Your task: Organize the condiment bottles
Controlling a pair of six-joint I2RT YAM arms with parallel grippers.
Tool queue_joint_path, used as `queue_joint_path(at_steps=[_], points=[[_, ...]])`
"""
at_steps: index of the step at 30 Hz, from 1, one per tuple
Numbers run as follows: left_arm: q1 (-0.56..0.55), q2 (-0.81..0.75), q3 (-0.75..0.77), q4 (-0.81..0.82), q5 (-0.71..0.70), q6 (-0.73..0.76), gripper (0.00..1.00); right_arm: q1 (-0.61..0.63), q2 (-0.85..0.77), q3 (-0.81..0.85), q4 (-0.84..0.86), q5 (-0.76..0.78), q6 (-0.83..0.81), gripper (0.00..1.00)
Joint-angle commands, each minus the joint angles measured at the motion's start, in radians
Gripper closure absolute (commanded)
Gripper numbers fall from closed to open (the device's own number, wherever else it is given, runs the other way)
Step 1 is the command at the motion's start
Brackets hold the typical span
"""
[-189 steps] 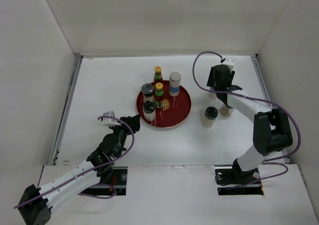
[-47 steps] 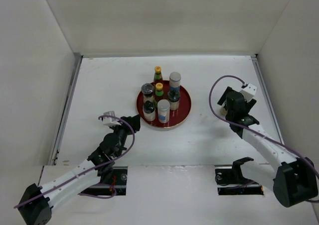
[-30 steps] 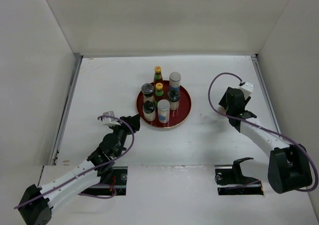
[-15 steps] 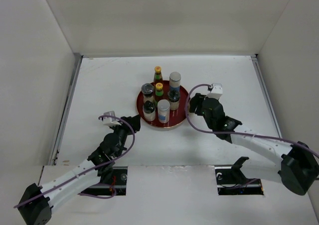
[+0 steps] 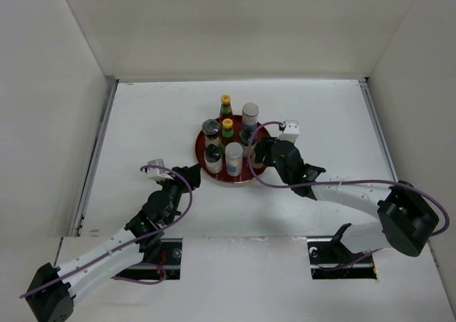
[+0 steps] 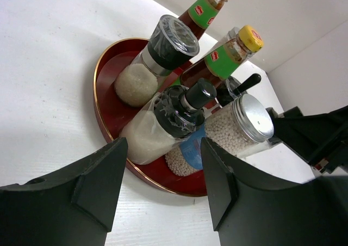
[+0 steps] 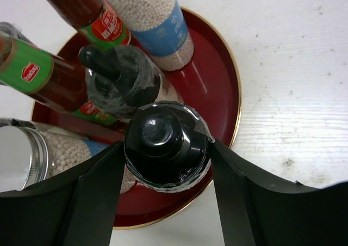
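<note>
My right gripper (image 7: 166, 148) clasps a black-lidded jar (image 7: 163, 130) at the right rim of the red tray (image 6: 106, 110). The condiment bottles (image 5: 234, 154) cluster there upright, caps up. Their green neck labels (image 6: 220, 59) bear unreadable red logos; one blue label (image 7: 163, 32) shows white characters. My left gripper (image 6: 163, 164) gapes wide nearby, holding nothing.

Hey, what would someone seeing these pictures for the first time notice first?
The round red tray in the middle of the table, crowded with shaker jars and two yellow-capped sauce bottles. At its right edge the right pincer has its fingers straddling a black-lidded jar. The left pincer sits open and empty near the tray's left side.
</note>
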Motion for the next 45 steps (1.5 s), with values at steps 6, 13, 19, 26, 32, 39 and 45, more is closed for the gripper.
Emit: queue_joint_path(at_steps=[6,13,19,26,32,39,45], points=[[-0.006,-0.016,-0.010,0.040,0.000,-0.002,0.46,0.045,0.065,0.044,0.122,0.050,0.026,0.39],[-0.006,-0.011,-0.009,0.040,-0.002,-0.002,0.45,0.080,0.084,0.043,0.118,0.080,0.012,0.18],[0.003,-0.002,-0.012,0.040,-0.005,-0.006,0.38,0.103,-0.068,0.014,0.053,0.101,0.017,0.04],[-0.005,-0.020,-0.003,0.017,-0.042,0.000,0.08,0.051,-0.302,-0.080,-0.025,0.165,0.018,0.00],[-0.008,-0.051,0.045,-0.087,-0.086,-0.009,0.00,-0.165,-0.329,-0.103,-0.106,0.167,0.054,0.00],[0.029,0.055,0.160,-0.217,-0.072,-0.060,0.00,-0.245,-0.172,-0.118,-0.082,0.162,0.089,0.00],[0.119,0.130,0.302,-0.470,-0.054,-0.109,0.00,-0.230,-0.171,-0.066,-0.152,0.161,0.066,0.00]])
